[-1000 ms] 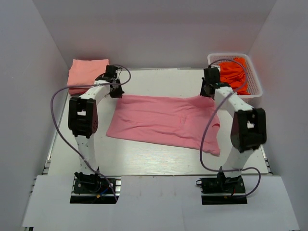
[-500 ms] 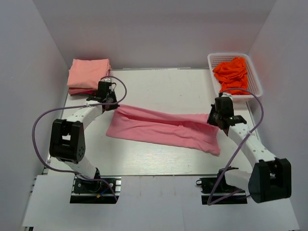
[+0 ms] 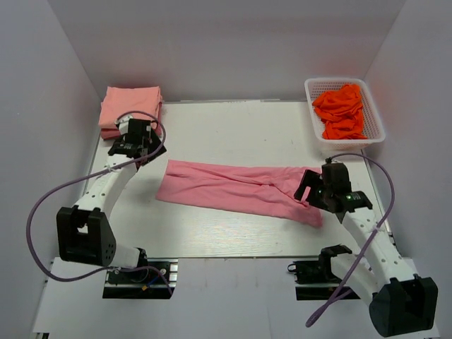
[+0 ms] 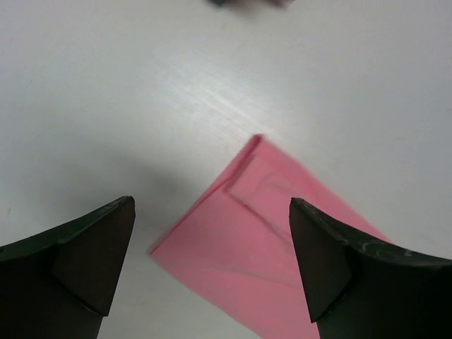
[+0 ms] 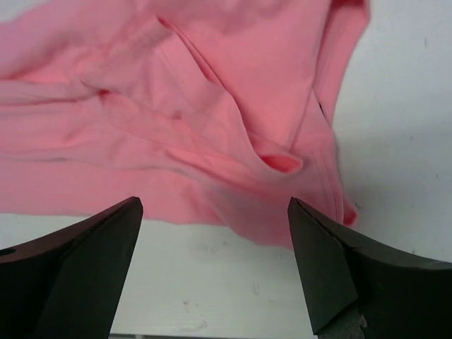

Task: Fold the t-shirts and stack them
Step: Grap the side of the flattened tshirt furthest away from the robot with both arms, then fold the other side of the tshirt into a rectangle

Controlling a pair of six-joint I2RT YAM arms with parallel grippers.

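A rose-pink t-shirt (image 3: 236, 189) lies across the middle of the table as a long, narrow folded band. My left gripper (image 3: 142, 145) hovers open just off its left end. In the left wrist view the shirt's corner (image 4: 272, 233) lies flat between and beyond the fingers (image 4: 85, 261), and nothing is held. My right gripper (image 3: 311, 188) stands open over the shirt's right end. The right wrist view shows the rumpled cloth (image 5: 176, 106) and its collar ahead of the empty jaws. Orange-red t-shirts (image 3: 341, 110) fill the basket. Folded salmon t-shirts (image 3: 129, 106) sit stacked at the back left.
The white lattice basket (image 3: 351, 141) stands at the back right corner, close behind the right arm. White walls close in the table on the left, right and back. Both arms' cables loop out beside them.
Both grippers carried the shirt's far edge toward the near side, folding it into a narrow band. They then opened, let go and drew back from the cloth.
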